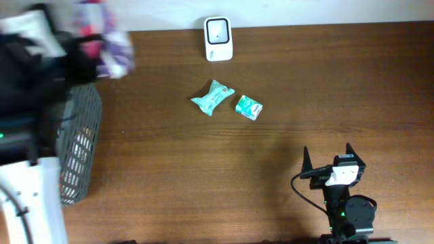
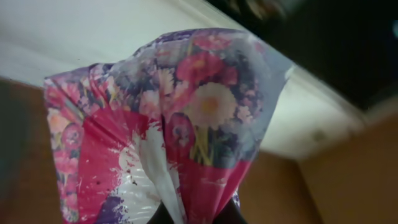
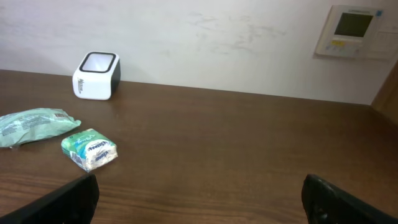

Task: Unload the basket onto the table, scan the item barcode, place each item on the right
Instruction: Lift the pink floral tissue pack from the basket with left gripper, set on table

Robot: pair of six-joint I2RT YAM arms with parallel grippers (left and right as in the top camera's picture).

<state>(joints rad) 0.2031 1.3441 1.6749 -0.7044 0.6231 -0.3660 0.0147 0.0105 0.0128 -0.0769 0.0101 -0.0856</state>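
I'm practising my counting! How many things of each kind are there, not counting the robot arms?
Green packs: 2 (packet, tissues)
Scanner: 1
Flowery bag: 1
Basket: 1
Total: 5

Your right arm (image 1: 351, 211) is black, with a white wrist block (image 1: 341, 175), a looping black cable (image 1: 298, 184) and a green light (image 1: 344, 215).

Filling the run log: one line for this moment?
left gripper: shut on floral packet | right gripper: open, empty | scanner: apart from packet
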